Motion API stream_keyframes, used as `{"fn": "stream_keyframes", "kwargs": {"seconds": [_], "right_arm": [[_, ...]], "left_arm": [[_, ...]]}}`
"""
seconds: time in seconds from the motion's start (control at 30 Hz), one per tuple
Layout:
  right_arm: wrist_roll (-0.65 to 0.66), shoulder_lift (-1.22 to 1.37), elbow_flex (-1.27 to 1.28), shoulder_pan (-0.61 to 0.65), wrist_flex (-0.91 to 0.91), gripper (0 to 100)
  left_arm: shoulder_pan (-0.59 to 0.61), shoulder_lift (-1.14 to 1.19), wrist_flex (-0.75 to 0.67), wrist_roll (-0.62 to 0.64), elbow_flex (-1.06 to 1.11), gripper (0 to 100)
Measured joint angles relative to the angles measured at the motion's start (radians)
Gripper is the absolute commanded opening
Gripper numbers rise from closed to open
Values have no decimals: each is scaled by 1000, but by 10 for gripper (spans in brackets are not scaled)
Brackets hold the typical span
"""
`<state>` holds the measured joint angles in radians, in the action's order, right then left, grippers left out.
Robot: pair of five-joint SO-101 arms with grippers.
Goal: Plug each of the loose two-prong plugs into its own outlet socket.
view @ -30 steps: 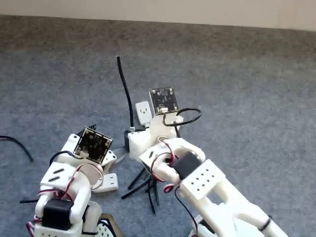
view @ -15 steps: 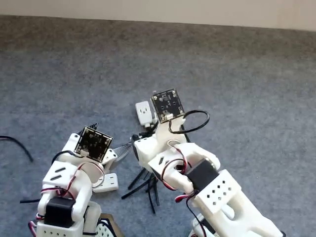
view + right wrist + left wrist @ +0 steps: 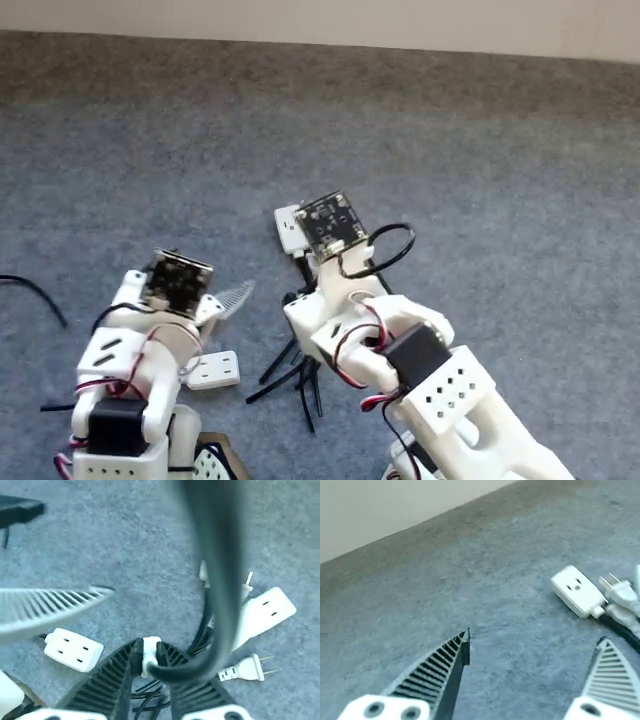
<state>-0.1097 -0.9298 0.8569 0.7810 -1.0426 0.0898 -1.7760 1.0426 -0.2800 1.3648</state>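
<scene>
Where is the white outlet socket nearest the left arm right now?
In the high view, the white outlet socket lies on the grey carpet beside the left arm, between it and the tangle of black cords.

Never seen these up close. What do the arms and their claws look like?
Both the left arm and right arm are white plastic shells around black motor blocks, with red, white and black wires looping between joints. Each wrist carries a small dark circuit board. The left gripper and right gripper have ribbed fingers tapering to points.
</scene>
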Motion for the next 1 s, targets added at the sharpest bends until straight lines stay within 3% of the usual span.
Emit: {"fn": "stream_keyframes", "kwargs": {"seconds": [0.17, 0.4, 0.57, 0.77, 1.0], "right_arm": [[-17, 9, 0, -12, 0, 5], [-64, 219, -117, -14, -29, 5], [-123, 371, -239, -14, -107, 5], [-427, 437, -350, -12, -163, 6], [-519, 520, -361, 97, -153, 5]], "left_arm": [[91, 164, 57, 54, -190, 358], [150, 827, 267, 60, -692, 358], [410, 1266, 316, 60, -1100, 358], [752, 1709, 325, 8, -1501, 358], [953, 2076, 325, -57, -1749, 358]]}}
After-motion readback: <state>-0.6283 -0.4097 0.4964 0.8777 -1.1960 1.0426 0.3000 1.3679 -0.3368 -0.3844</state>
